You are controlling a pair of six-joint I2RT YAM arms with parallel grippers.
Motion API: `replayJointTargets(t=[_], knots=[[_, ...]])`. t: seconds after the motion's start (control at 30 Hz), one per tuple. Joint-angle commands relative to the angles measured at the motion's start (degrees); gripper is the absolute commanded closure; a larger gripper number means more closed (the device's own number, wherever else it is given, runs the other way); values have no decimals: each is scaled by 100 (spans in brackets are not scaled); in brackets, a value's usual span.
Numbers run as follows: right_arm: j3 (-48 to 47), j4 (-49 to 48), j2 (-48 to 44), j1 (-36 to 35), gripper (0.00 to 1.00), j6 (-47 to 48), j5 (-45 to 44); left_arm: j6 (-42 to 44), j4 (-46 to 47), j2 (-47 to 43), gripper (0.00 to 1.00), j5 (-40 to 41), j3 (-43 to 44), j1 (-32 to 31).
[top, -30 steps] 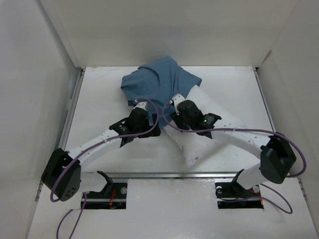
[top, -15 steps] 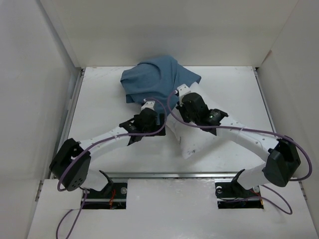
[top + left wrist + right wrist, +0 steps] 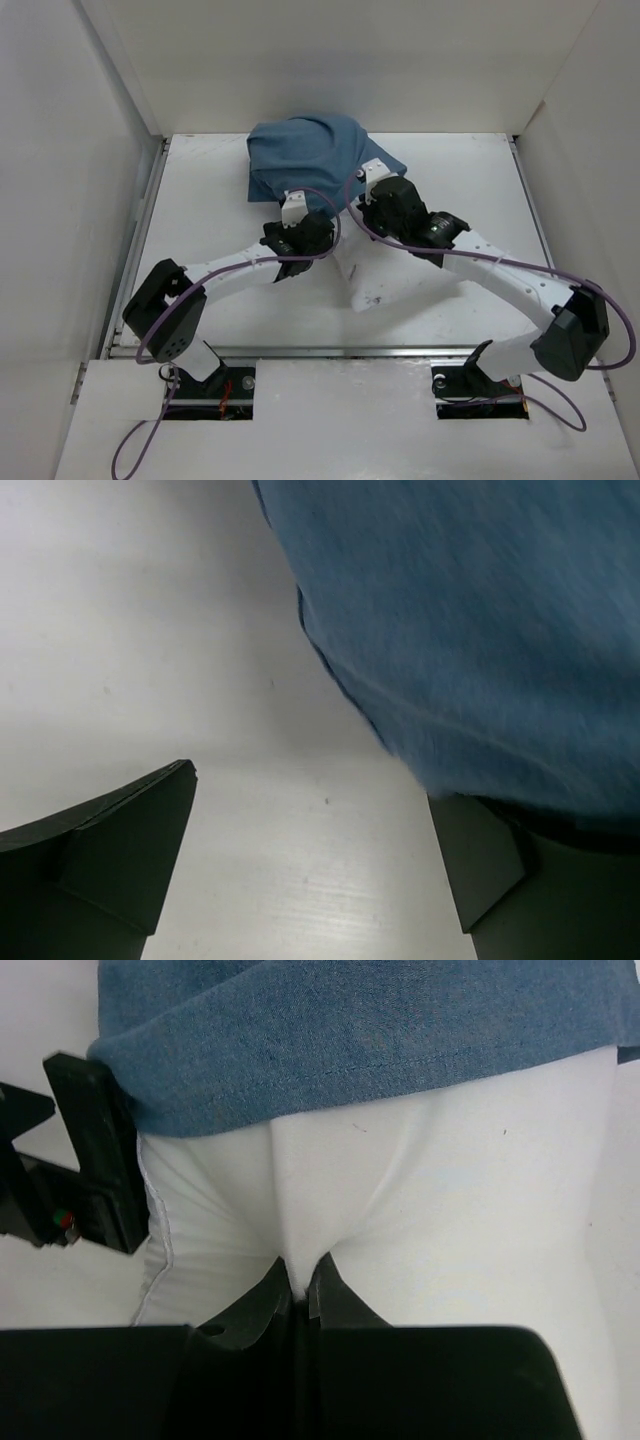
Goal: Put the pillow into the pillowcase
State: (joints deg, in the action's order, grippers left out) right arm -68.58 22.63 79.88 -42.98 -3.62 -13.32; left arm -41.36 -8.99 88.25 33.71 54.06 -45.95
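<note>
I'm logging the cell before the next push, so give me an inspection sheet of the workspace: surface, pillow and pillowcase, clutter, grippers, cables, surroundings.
Surface: white table, a few small specks.
Pillowcase: slate-blue, wrinkled, at the far middle of the table, its hem lying across the pillow.
Pillow: white, far end under the pillowcase, near end out on the table.
Clutter: nothing seen.
Left gripper: open at the pillowcase's edge, cloth draped over one finger.
Right gripper: shut on a fold of the pillow just short of the hem.
Cables: purple, running along both arms, looping near the bases.
Surroundings: white walls on three sides.
</note>
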Motion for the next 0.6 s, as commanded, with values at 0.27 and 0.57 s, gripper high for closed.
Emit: replayJointTargets(t=[0.27,0.57], knots=[[-411,-374,-649,18,100,-104,330,1789,3219,-256,0,-234,-643,192],[27,-1636,-701,18,100,-367,164,2070,2965,-342,100,-357,-168,0]])
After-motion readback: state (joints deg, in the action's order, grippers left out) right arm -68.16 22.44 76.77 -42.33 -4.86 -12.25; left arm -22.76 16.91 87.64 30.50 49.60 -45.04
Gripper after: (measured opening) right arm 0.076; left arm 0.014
